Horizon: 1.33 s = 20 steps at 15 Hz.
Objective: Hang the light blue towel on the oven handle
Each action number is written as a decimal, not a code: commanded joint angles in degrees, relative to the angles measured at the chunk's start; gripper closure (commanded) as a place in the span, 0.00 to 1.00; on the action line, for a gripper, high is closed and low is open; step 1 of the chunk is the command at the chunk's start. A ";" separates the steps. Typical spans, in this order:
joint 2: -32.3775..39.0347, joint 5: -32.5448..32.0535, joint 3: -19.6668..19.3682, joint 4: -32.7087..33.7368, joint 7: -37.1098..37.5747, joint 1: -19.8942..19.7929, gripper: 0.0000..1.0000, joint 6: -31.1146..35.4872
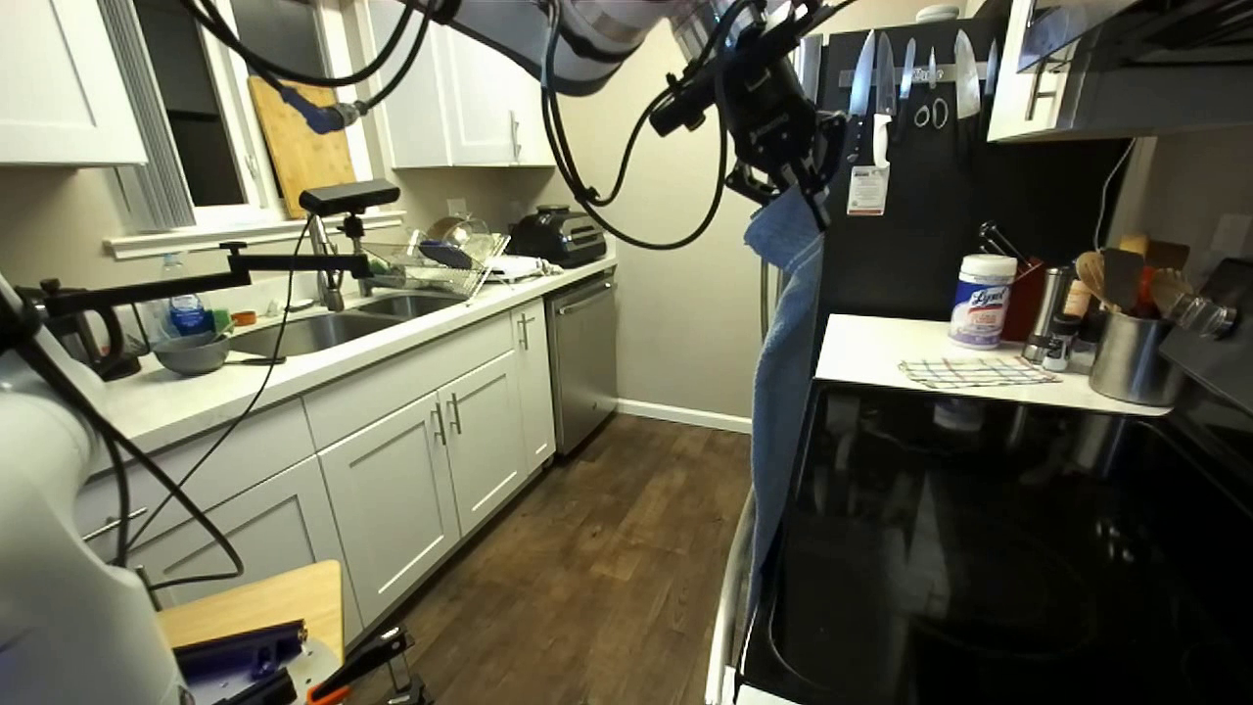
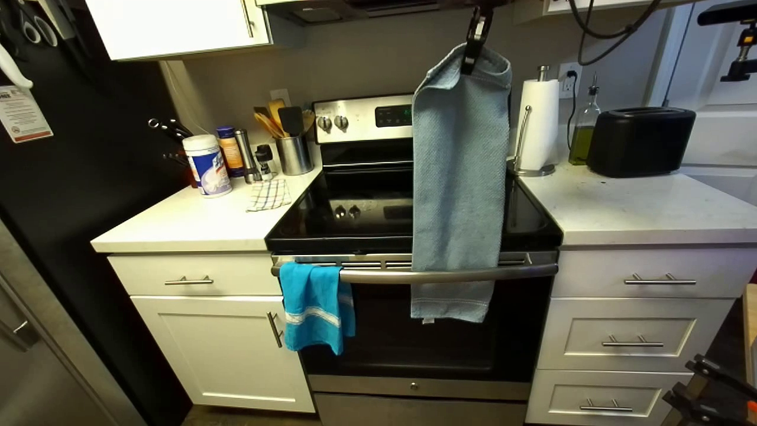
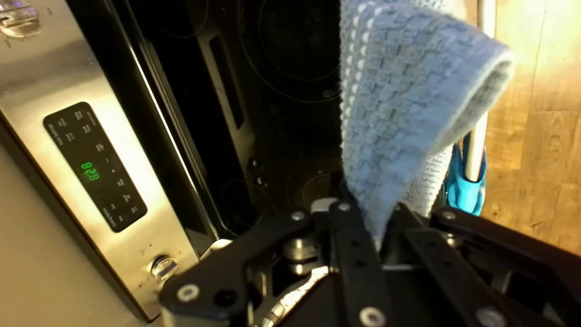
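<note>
A light blue towel (image 2: 458, 177) hangs full length from the black fingers (image 3: 358, 263) of a robot arm (image 1: 509, 29), at the front of a black-topped stove (image 1: 940, 539). The fingers are clamped on the towel's top end, gathering it narrow; in the wrist view, a folded flap of it spreads out beyond them.

In an exterior view, the slim silver handle (image 2: 378, 276) of the oven crosses in front of the towel near its bottom. The lower end shows below the bar, against the dark oven door (image 2: 390, 331), so the towel passes between handle and door. Its top is held well above the stove.

A turquoise cloth (image 2: 313, 307) with a white stripe is draped over the same handle, near its left end as seen there, apart from the towel.

Left of the stove in that view, a white countertop (image 2: 189, 222) carries a tub of wipes (image 2: 208, 168), a steel crock (image 2: 294, 157) of utensils and a checked cloth (image 2: 269, 196). To the right stand a paper roll (image 2: 539, 127), an oil bottle (image 2: 582, 142) and a black toaster (image 2: 641, 145).
</note>
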 commanded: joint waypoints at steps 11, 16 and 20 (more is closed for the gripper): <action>-1.12 6.93 3.73 -10.76 -11.46 2.08 0.98 4.16; 0.33 7.48 6.43 -11.63 -12.68 4.52 0.98 3.44; 2.84 7.75 8.78 -11.34 -11.97 6.38 0.98 2.20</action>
